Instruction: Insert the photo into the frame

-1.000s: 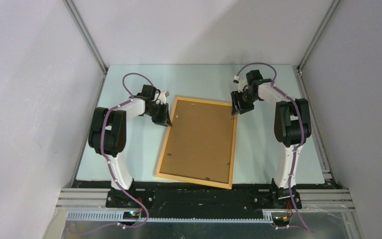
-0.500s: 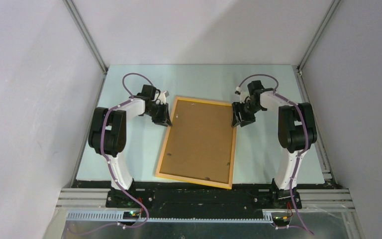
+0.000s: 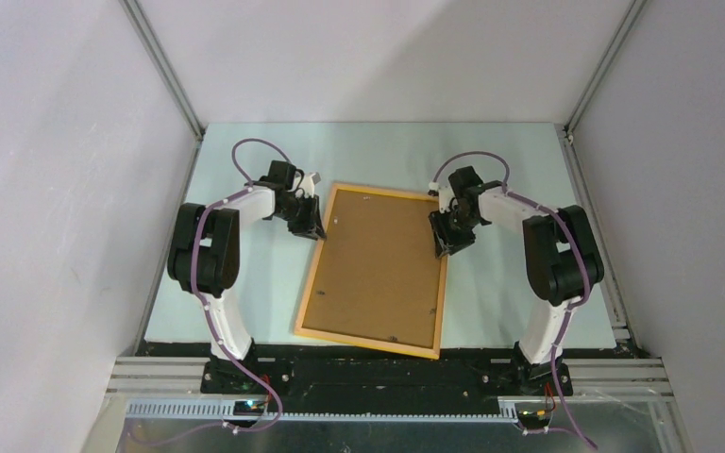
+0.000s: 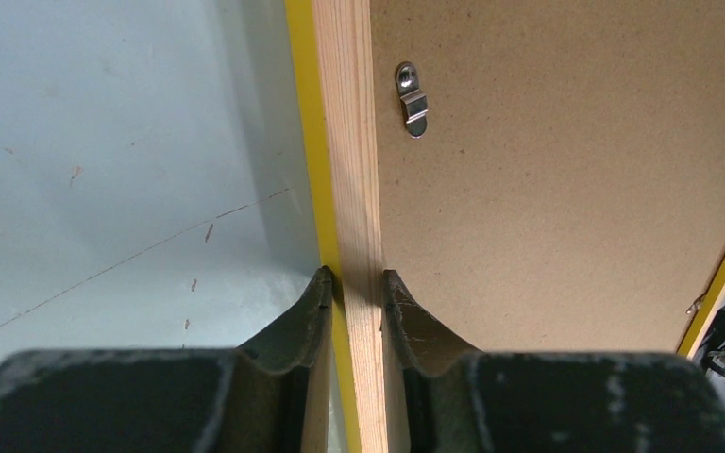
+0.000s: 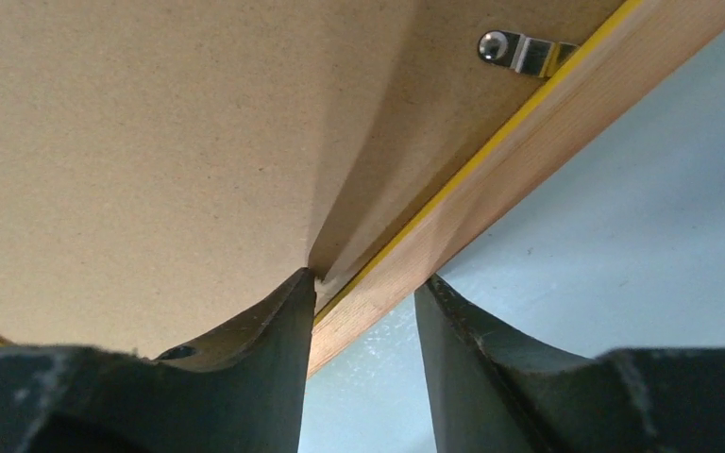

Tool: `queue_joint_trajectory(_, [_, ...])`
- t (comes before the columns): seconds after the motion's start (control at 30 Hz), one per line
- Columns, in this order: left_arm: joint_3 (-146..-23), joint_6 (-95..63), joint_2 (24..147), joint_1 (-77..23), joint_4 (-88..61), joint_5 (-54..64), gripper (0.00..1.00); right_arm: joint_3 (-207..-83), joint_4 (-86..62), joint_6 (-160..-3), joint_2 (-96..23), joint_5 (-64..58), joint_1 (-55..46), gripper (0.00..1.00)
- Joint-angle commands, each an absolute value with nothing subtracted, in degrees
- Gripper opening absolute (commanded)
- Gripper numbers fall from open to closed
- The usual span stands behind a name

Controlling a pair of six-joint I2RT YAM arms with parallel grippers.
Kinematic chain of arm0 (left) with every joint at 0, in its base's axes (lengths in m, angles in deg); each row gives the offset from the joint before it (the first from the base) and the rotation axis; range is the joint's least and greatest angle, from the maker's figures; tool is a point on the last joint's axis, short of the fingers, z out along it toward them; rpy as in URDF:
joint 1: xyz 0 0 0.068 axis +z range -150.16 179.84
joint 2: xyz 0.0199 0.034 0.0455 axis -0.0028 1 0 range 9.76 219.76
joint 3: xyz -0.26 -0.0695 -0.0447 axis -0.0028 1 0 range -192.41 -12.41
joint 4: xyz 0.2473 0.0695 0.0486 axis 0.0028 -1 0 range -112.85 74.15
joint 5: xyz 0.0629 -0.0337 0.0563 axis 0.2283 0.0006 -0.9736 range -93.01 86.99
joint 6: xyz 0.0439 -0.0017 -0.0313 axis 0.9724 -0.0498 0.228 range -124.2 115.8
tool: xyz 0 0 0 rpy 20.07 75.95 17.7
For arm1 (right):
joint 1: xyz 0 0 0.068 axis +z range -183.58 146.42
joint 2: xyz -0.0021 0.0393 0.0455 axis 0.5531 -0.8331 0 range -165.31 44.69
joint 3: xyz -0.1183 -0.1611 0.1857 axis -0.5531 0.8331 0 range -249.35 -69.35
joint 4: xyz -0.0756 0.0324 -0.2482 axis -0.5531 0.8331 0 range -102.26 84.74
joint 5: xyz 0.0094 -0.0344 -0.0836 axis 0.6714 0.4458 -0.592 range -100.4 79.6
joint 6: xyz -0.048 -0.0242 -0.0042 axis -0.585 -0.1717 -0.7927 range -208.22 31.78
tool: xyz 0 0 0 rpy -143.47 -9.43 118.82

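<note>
The frame (image 3: 368, 342) lies back-up mid-table (image 3: 510, 274), its brown backing board (image 3: 378, 264) showing. From its centre, the left gripper (image 4: 354, 278) sits at 10 o'clock, pinching the left rail. The right gripper (image 5: 363, 283) sits at 2 o'clock, spread astride the right rail: one finger touches the board, the other stands clear of the wood

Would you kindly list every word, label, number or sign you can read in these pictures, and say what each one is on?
None: no readable text appears in any view. The frame lies back up, and its brown backing board and metal clips carry no print, label or number.
</note>
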State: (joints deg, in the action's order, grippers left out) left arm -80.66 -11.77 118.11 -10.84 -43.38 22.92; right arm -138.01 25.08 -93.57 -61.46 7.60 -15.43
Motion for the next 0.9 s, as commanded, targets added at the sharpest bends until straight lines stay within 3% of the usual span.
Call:
queue_joint_trajectory(0.0, [-80.5,-12.6,117.7,-10.6,-44.8,26.2,0.00,-136.8,23.9,-93.9,-61.4,1.5,-14.5,0.45])
queue_joint_trajectory(0.2, [-80.8,-12.7,118.0,-10.6,-44.8,27.7,0.00,-140.0,24.0,-92.8,-62.8,0.8,-16.9,0.20])
queue_joint_trajectory(0.37, [-81.5,-12.4,118.4,-10.9,-44.9,32.0,0.13,-146.4,25.7,-91.6,-66.9,4.0,-21.5,0.08])
queue_joint_trajectory(0.63, [-83.6,-11.3,119.1,-13.7,-44.9,34.7,0.39,-150.2,25.9,-91.1,-69.6,4.6,-23.4,0.00])
queue_joint_trajectory(0.87, [-88.0,-12.2,121.2,-14.0,-45.7,26.5,0.60,-147.7,25.4,-90.9,-68.3,5.7,-23.6,0.00])
